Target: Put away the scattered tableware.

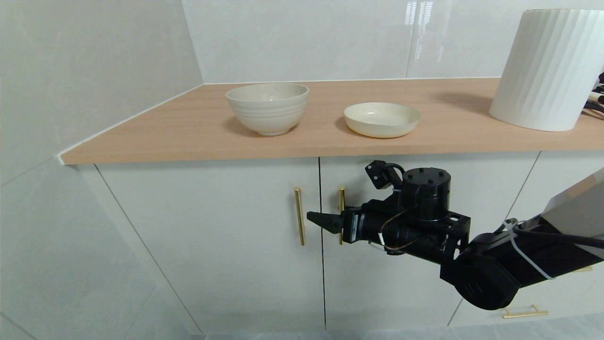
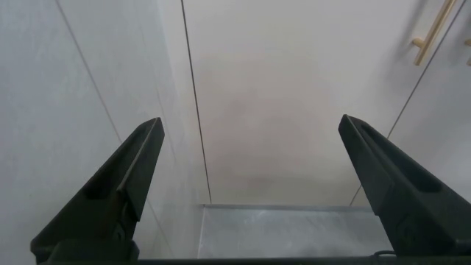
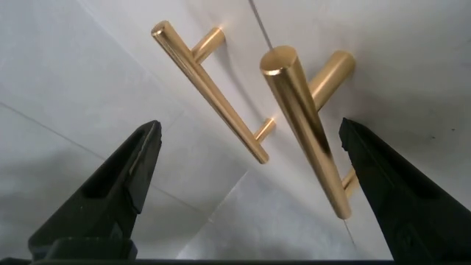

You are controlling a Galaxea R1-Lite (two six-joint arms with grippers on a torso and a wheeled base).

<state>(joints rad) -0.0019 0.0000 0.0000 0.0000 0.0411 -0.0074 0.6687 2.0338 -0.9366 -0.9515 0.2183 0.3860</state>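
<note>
A cream ribbed bowl [image 1: 267, 107] and a shallow cream plate [image 1: 381, 119] stand side by side on the wooden counter [image 1: 188, 127]. Below the counter edge, my right gripper [image 1: 325, 221] is level with the two gold bar handles [image 1: 299, 216] [image 1: 340, 203] of the shut cabinet doors. In the right wrist view the gripper [image 3: 249, 126] is open, and the nearer handle [image 3: 305, 129] lies between its fingers without touching them, with the other handle [image 3: 210, 92] further off. My left gripper [image 2: 250, 121] is open and holds nothing, facing a pale cabinet panel.
A tall white ribbed container [image 1: 547, 71] stands at the counter's right end. Tiled walls close off the left and back. Another gold handle [image 1: 524, 312] sits low on the right cabinet. A gold handle [image 2: 430, 33] shows at the corner of the left wrist view.
</note>
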